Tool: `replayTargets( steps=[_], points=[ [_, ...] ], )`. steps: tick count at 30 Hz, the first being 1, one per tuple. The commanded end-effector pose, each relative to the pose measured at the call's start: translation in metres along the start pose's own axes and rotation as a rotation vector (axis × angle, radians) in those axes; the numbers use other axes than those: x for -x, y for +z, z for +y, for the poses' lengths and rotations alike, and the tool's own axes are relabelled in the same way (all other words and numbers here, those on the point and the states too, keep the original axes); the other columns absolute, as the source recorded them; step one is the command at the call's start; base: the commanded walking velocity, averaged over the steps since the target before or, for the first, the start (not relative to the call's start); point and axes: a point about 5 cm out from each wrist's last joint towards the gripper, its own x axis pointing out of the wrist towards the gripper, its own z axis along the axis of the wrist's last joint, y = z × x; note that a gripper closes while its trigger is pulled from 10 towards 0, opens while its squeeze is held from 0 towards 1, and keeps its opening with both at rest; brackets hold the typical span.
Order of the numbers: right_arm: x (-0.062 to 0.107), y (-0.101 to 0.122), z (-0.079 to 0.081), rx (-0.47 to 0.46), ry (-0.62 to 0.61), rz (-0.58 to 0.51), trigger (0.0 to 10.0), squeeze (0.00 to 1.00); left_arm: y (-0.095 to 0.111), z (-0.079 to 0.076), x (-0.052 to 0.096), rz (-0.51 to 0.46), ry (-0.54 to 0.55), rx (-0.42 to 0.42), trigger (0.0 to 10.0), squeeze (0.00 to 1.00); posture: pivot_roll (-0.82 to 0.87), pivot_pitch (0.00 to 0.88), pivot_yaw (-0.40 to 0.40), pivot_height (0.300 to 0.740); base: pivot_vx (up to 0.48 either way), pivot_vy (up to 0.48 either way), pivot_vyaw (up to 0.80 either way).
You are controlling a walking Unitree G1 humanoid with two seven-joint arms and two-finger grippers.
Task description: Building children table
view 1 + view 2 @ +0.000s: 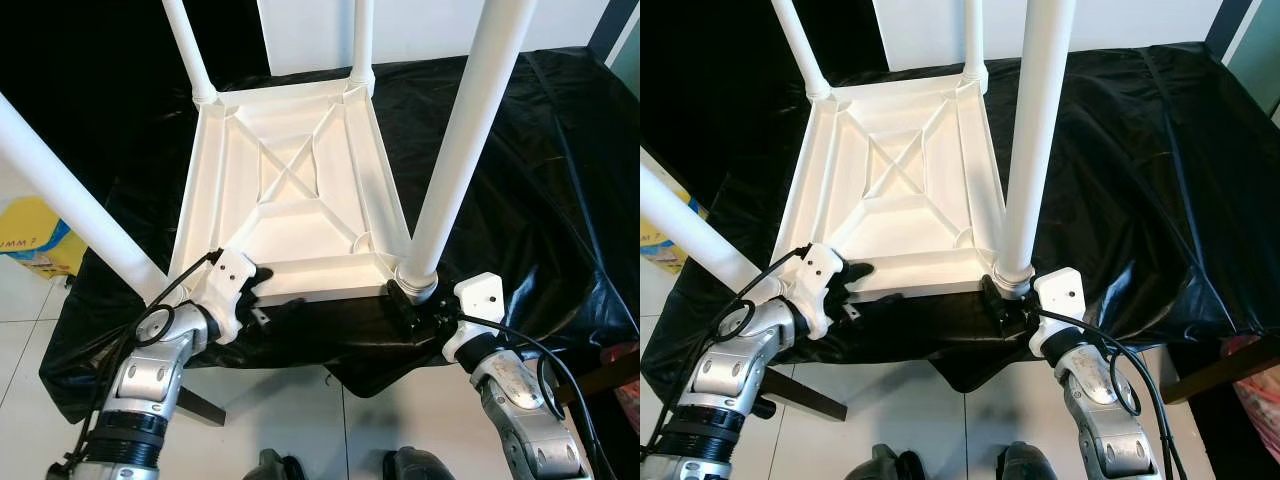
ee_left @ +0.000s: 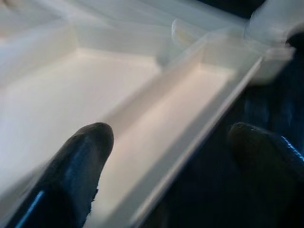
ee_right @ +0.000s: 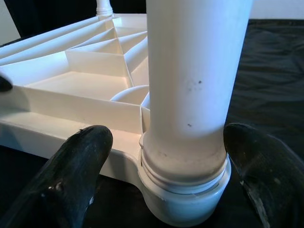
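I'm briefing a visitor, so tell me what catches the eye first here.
An upside-down white table lies on a black sheet, its four legs pointing up. The right end effector straddles the base of the near right leg, fingers open on either side. The left end effector straddles the table's near rim by the near left corner.

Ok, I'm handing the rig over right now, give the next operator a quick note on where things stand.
Left gripper: open, straddling the near rim of the upturned white tabletop, which lies on the black sheet.
Right gripper: open, fingers either side of the near-right leg at its socket, not visibly clamped.
Done: all four legs stand in the corner sockets.
Left: I can't tell whether the near-right leg is fully seated; check it, then turn the table upright.
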Motion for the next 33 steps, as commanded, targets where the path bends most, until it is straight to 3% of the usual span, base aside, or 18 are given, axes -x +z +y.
replayTargets(
  steps=[1, 2, 3, 4, 10, 15, 25, 31, 33],
  points=[
    [0.001, -0.002, 0.002, -0.006, 0.007, -0.001, 10.0, 0.00, 0.000, 0.002, 0.002, -0.008, 0.061, 0.007, 10.0, 1.00, -0.18, 0.086, 0.051, 0.740, 0.000, 0.000, 0.00],
    [0.000, 0.000, 0.002, -0.001, 0.004, -0.011, 10.0, 0.00, 0.011, -0.001, -0.003, -0.079, 0.088, 0.019, 10.0, 0.49, -0.18, 0.084, 0.050, 0.740, 0.000, 0.000, 0.00],
    [0.000, 0.000, 0.002, -0.001, 0.004, -0.011, 10.0, 0.00, 0.011, -0.001, -0.003, -0.079, 0.088, 0.019, 10.0, 0.49, -0.18, 0.084, 0.050, 0.740, 0.000, 0.000, 0.00],
    [-0.002, 0.002, 0.003, 0.001, -0.001, -0.023, 10.0, 0.00, 0.021, -0.005, -0.007, -0.148, 0.109, 0.014, 10.0, 0.00, -0.18, 0.080, 0.048, 0.740, 0.000, 0.000, 0.00],
    [-0.010, 0.010, 0.003, 0.008, -0.035, -0.064, 10.0, 0.00, 0.038, -0.010, -0.010, -0.264, 0.189, 0.014, 10.0, 0.00, -0.16, 0.073, 0.043, 0.740, 0.000, 0.000, 0.00],
    [-0.013, 0.010, 0.003, 0.009, -0.048, -0.067, 10.0, 0.00, 0.022, -0.021, -0.005, -0.149, 0.135, -0.054, 10.0, 0.00, -0.15, 0.064, 0.033, 0.740, 0.000, 0.000, 0.00],
    [-0.008, 0.005, 0.001, 0.008, -0.059, -0.025, 10.0, 0.00, 0.007, -0.022, -0.005, -0.010, 0.133, -0.095, 10.0, 0.00, -0.13, 0.068, 0.025, 0.740, 0.000, 0.000, 0.00],
    [-0.007, -0.003, 0.001, 0.009, -0.060, 0.020, 10.0, 0.00, -0.014, -0.017, -0.009, 0.127, 0.181, -0.170, 10.0, 0.00, -0.14, 0.090, 0.024, 0.740, 0.000, 0.000, 0.00],
    [-0.007, -0.003, 0.001, 0.009, -0.060, 0.020, 10.0, 0.00, -0.014, -0.017, -0.009, 0.127, 0.181, -0.170, 10.0, 0.00, -0.14, 0.090, 0.024, 0.740, 0.000, 0.000, 0.00]
  ],
)
